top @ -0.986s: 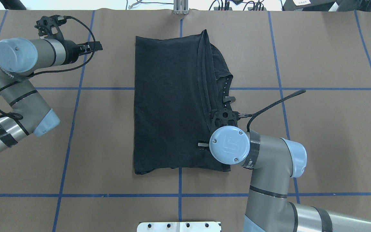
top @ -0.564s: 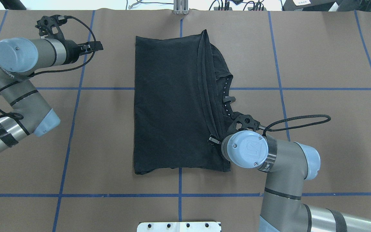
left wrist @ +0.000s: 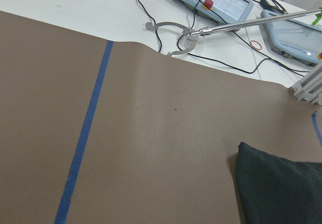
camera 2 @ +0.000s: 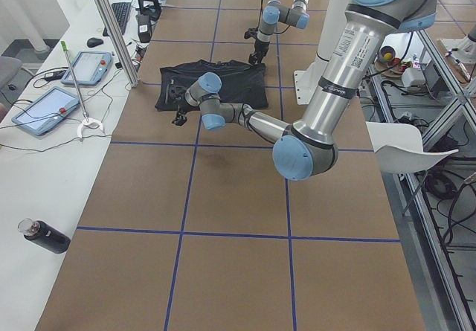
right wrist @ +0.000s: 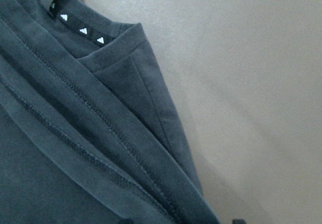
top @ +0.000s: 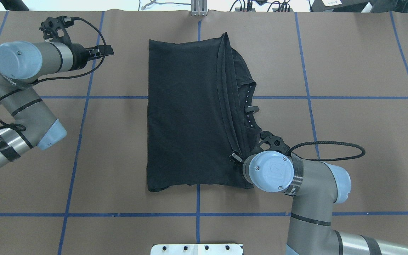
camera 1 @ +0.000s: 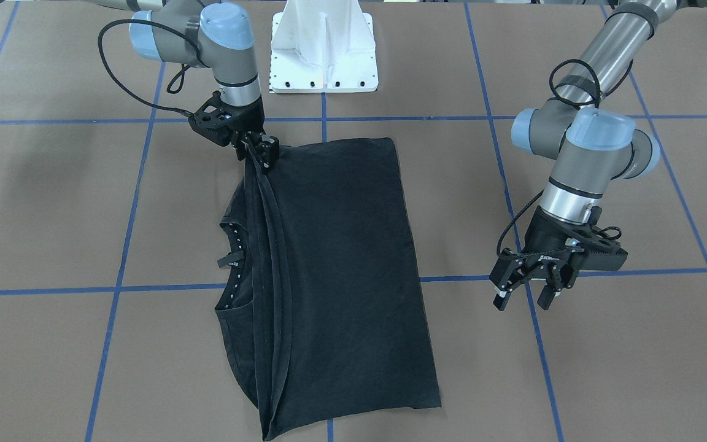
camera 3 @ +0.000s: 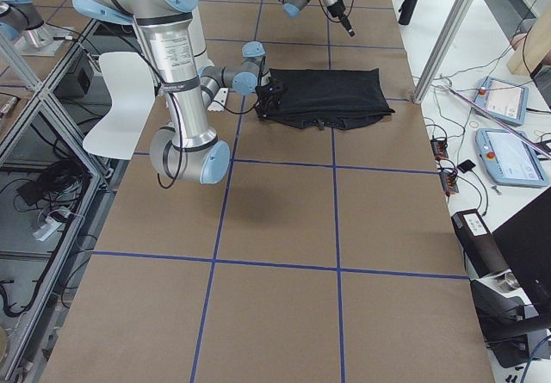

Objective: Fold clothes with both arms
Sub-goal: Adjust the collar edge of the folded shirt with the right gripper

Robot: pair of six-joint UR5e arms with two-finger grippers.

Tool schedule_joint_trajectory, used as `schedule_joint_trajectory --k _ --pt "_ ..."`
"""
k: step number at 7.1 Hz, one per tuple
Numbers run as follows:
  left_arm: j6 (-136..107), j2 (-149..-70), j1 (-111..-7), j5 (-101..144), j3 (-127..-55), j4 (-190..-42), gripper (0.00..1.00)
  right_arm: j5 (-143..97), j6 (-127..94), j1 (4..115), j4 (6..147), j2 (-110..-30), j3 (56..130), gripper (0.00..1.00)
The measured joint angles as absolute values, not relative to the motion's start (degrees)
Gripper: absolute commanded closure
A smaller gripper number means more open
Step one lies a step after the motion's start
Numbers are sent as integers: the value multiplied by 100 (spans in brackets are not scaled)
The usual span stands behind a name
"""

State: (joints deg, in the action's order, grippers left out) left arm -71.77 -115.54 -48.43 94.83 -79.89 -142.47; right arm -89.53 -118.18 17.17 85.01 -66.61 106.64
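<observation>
The black T-shirt (top: 186,117) (camera 1: 341,264) lies folded lengthwise on the brown table, its stitched hems stacked along the robot's right side. Beside those hems the collar (right wrist: 80,30) shows small white triangles. My right gripper (top: 236,156) (camera 1: 261,153) is low at the near right part of the shirt, on the stacked hem edge. In the right wrist view its two fingertips stand apart at the bottom edge with the hem between them, so it is open. My left gripper (camera 1: 522,299) (top: 111,51) hangs open and empty over bare table, well to the left of the shirt.
The white pedestal base (camera 1: 324,46) stands at the robot's side of the table. Beyond the far edge lie control tablets (left wrist: 211,0), cables and a grabber tool (left wrist: 181,32). An aluminium post (top: 198,9) stands at the far edge. Blue tape lines cross the table.
The right wrist swung to the robot's right and turned, carrying its gripper from over the shirt's near part to the stacked hem edge. The left arm and the shirt stayed put.
</observation>
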Motion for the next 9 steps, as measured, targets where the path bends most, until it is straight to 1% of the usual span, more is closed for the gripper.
schedule_joint_trajectory --k 4,9 --pt "-7192 -11560 -4843 9483 -7997 -14247 2 -8950 -12481 1684 8516 -6699 10736 23" --pt "-7259 -11553 -4857 9486 -8088 -14245 2 -8850 -12975 1666 8508 -6594 10664 23"
